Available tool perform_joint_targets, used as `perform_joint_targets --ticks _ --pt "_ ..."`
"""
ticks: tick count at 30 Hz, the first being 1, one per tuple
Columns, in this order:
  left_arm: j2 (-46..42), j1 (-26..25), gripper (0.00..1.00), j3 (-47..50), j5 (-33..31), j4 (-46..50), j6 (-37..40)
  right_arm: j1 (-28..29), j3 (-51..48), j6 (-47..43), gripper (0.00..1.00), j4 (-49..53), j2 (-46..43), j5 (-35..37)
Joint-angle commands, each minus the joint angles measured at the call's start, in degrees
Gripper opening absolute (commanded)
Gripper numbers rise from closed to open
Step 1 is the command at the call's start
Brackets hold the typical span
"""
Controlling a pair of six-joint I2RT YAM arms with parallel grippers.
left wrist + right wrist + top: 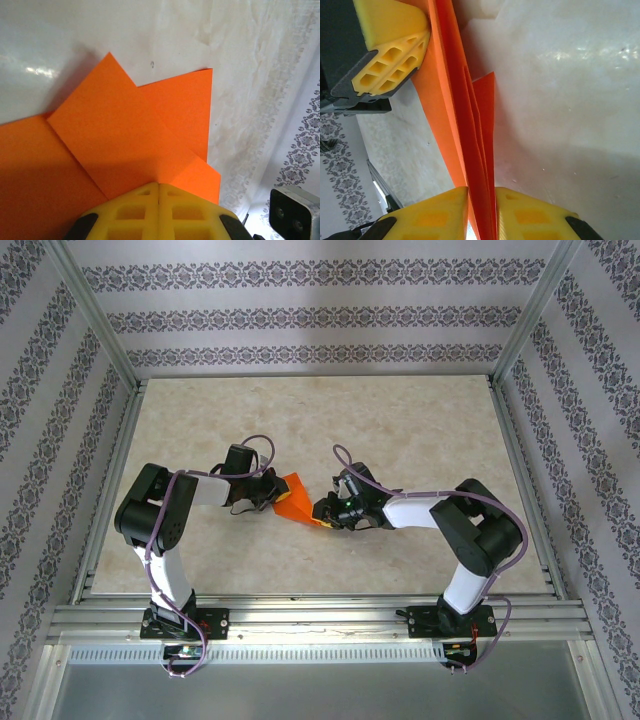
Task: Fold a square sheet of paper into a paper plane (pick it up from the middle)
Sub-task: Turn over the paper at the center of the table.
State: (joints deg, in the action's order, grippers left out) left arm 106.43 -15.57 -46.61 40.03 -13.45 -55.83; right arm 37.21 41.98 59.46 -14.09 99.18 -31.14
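Paper plane (294, 502), bright orange, part-folded, sits over middle of bench (300, 420) between both arms. Left gripper (159, 187) clamped on its near edge: yellow fingers (132, 212) pressed together on paper. Folded flaps overlap there, one pointed corner jutting toward far side. Right gripper (481, 192) part-open at other end, stacked layers seen edge-on between its yellow fingers (432, 217). Paper stands upright in right wrist view. Pale marbled bench behind.
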Motion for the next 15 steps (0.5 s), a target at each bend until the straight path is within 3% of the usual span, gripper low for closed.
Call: perform_joint_targets --ticks 1,5,15 --pt "0.8 0.9 0.01 2.1 -3.0 3.9 -1.4 -0.7 -0.8 0.4 0.20 -3.5 1.3 -1.7" --pt "0.2 0.9 0.03 2.2 -2.4 2.9 -1.8 -1.1 -1.4 0.3 0.18 -4.4 1.3 -1.6" --pt "-8.3 0.8 0.26 2.1 -5.2 2.0 -0.7 -2.5 -3.8 -0.2 0.04 -10.0 0.2 -5.0"
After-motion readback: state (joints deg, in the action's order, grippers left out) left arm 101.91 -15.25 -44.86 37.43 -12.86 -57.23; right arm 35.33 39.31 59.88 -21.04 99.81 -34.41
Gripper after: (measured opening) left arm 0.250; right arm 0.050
